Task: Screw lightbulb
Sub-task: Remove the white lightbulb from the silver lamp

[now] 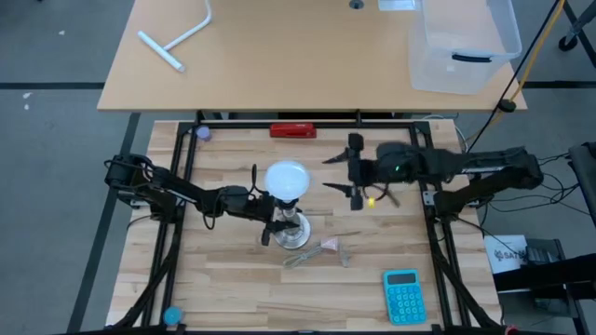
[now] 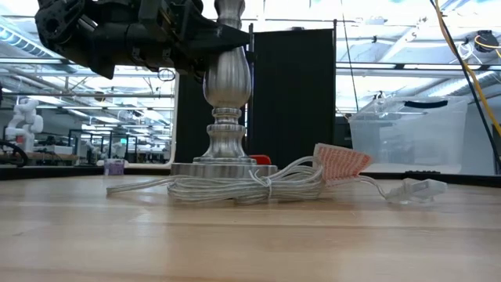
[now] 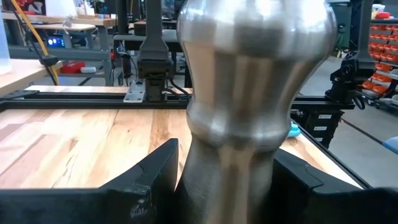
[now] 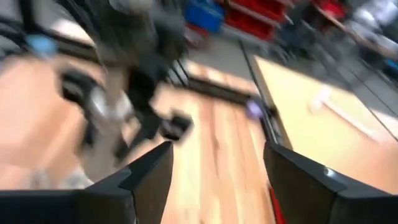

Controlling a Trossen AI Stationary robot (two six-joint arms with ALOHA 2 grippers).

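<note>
The white lightbulb [image 1: 287,179] sits dome up on top of the upright lamp stand [image 1: 291,233], whose round silver foot [image 2: 223,168] rests on the wooden table. My left gripper [image 1: 270,220] reaches in from the table's left and is shut on the stand's silver stem [image 3: 249,93]. My right gripper [image 1: 337,173] hovers to the right of the bulb, pointing at it. It is open and a gap away, with nothing between its fingers [image 4: 149,177]. The low view cuts off the bulb. My left gripper [image 3: 227,186] pinches the stand's stem at its narrow waist below the bulge [image 3: 224,168], one finger [image 3: 155,180] on each side. The fingers come about level from the table's left, across the stem. The stand is upright with its foot on the table.
The stand's clear cord [image 2: 235,186] lies coiled at the foot, with a pink piece [image 2: 340,160] and a plug [image 2: 415,189] to its right. A blue calculator [image 1: 402,296] lies near the front right. A red object [image 1: 292,130] sits at the far edge, a clear bin [image 1: 463,46] beyond.
</note>
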